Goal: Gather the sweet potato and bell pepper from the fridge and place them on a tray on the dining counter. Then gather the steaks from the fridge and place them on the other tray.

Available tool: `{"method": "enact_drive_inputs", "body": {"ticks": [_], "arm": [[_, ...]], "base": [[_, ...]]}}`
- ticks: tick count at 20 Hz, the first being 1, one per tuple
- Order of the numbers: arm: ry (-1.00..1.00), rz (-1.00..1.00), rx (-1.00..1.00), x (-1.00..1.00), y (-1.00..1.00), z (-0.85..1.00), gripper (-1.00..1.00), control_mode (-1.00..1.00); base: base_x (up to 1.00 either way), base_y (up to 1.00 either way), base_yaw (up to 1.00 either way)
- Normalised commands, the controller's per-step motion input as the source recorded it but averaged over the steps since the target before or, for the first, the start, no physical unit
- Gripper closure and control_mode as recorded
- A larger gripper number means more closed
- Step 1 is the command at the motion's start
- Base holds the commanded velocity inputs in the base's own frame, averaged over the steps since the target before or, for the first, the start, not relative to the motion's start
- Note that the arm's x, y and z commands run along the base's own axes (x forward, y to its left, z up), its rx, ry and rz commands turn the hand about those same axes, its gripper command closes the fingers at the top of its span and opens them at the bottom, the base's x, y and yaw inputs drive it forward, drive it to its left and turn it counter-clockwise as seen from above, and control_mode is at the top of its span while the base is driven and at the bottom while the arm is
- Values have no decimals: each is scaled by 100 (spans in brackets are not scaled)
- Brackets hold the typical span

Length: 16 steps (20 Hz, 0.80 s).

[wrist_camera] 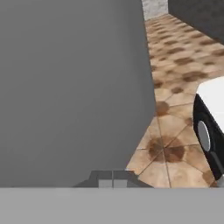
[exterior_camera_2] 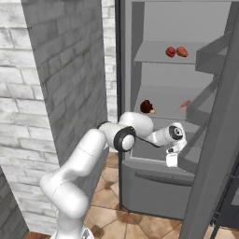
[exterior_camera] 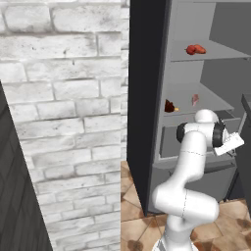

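- The gripper (wrist_camera: 113, 178) is seen nearest the hand camera, its two dark finger tips pressed together with nothing pinched between them; beyond them a flat grey fridge panel is faced, with brown floor tiles (wrist_camera: 183, 65) beside it.
- In the right base view the gripper (exterior_camera_2: 172, 158) is held low, pointing downward just in front of the fridge (exterior_camera_2: 154, 177), by the front edge of the lower drawer and below the middle shelf.
- On the upper shelf, near its front edge, the red bell pepper (exterior_camera_2: 171, 52) is seen touching or just beside an orange-red item, taken to be the sweet potato (exterior_camera_2: 182, 52).
- On the middle shelf a dark brown item (exterior_camera_2: 147, 107) lies toward the left end, and a pale pink piece, judged to be a steak (exterior_camera_2: 185, 105), lies toward the right end.
- The open fridge door (exterior_camera_2: 219, 140) stands at the right, close to the wrist.
- Risk: with the jaws closed, nothing can be grasped; the bell pepper would be pushed to the back of the shelf if it were reached this way.
- Risk: a lift from this low position could drive the wrist against the front edge of the middle shelf, or the elbow against the door.
- Risk: the two vegetables lie so close that one may be knocked off the shelf edge while the other is taken.
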Motion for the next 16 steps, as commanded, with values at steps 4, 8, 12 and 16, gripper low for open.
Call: {"method": "enact_drive_inputs", "body": {"ticks": [4,8,12,16], "arm": [[-25,84,18,13,21,-31,100,-100],[-21,66,4,15,73,28,100,-100],[-74,49,11,1,44,47,100,-100],[-75,37,24,-22,4,64,100,-100]], "base": [[0,0,0],[0,0,0],[0,0,0],[0,0,0]]}}
